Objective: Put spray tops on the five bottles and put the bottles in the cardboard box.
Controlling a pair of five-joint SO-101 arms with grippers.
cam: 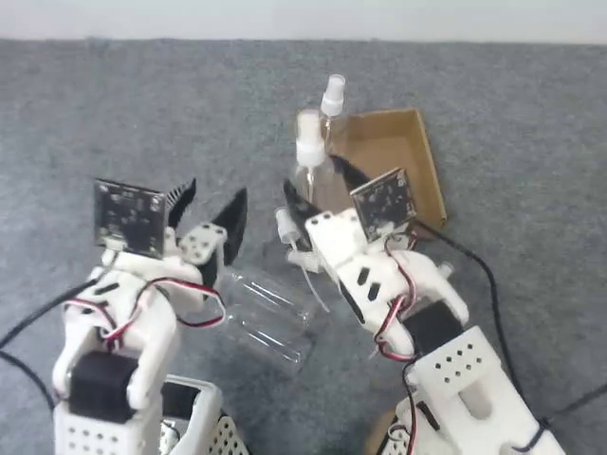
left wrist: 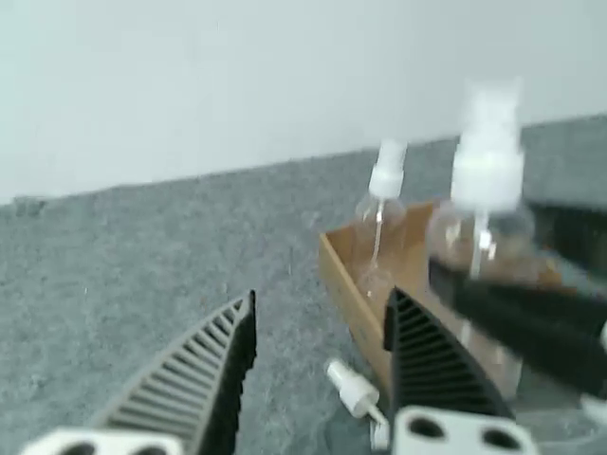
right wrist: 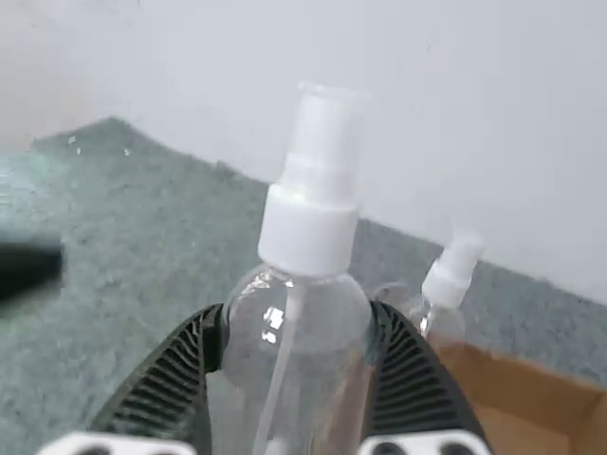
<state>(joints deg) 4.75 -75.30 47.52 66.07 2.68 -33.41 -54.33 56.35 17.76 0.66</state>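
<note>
Capped bottle upright — spray top skyward.
Right jaws clamp its body — left jaws gape wide.

Grey carpeted table. Resting directly on it: an open cardboard box toward the far side, a loose white spray top near the box, and clear bottles lying on their sides at the near middle.

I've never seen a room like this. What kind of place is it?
Probably a robot practice table, maybe in a lab. A left arm and a right arm sit on a grey mat by a bare wall, and the right gripper holds a bottle near a box.
</note>
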